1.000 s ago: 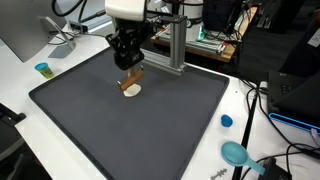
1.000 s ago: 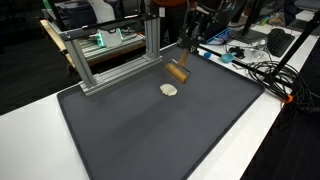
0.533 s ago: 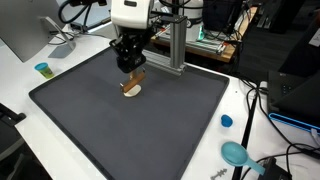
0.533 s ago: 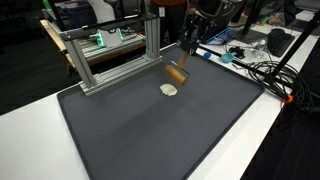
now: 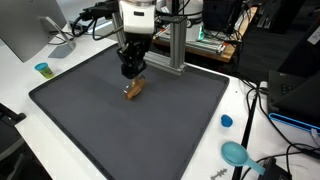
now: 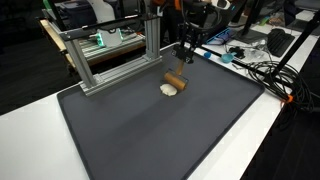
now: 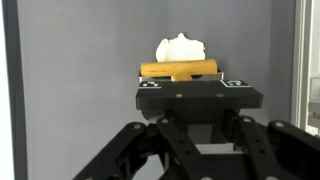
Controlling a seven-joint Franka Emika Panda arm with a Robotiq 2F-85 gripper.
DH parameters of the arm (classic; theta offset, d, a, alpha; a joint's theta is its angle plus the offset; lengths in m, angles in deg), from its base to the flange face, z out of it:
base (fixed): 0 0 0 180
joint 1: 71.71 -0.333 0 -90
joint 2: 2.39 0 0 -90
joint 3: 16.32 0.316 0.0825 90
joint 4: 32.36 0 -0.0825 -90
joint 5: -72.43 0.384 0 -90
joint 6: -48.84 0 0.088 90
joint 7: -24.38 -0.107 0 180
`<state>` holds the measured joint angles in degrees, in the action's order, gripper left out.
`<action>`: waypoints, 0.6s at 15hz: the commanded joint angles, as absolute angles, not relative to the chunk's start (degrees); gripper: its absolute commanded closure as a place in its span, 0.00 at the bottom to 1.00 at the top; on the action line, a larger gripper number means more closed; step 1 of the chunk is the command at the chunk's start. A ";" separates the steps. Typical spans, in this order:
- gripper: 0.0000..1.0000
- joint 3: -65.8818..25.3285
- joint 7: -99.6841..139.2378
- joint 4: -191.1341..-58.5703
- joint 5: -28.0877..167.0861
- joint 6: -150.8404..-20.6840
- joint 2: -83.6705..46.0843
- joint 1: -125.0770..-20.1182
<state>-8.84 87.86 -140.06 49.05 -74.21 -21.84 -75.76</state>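
The end effector [image 7: 190, 84] is closed on the handle of a short brown roller [image 7: 180, 69], which lies crosswise at its fingertips in the wrist view. In both exterior views the end effector [image 5: 132, 77] [image 6: 183, 66] points down at a slight tilt with the roller [image 5: 134, 88] [image 6: 176, 80] at its tip, low over the mat; I can't tell whether the piece touches the mat.

Just beside the roller is a small white lump [image 6: 169, 89], resting on the mat; from the wrist it shows right behind the cylinder [image 7: 180, 47], and whether the two touch I can't make out.

Both sit on a large dark grey mat [image 5: 120, 130] [image 6: 150, 130], toward the edge nearest an aluminium frame [image 5: 178, 45] [image 6: 100, 55] that stands at the mat's border. The mat lies on a white surface [image 5: 15, 92].

Out on that surface, well apart from the end effector, an exterior view shows a small blue cup [image 5: 42, 69] off one corner of the mat, and a blue cap [image 5: 226, 121] and a teal round object [image 5: 235, 153] past the opposite side, near some cables [image 5: 262, 110].
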 commanded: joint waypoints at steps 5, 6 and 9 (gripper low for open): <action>0.79 -9.51 86.82 -138.40 48.55 -70.26 -24.69 -76.85; 0.79 -9.76 86.35 -137.77 48.32 -70.45 -25.35 -76.83; 0.79 -10.31 85.57 -136.84 48.19 -70.97 -26.05 -76.40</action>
<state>-9.18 86.43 -138.88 48.90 -71.52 -24.37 -76.36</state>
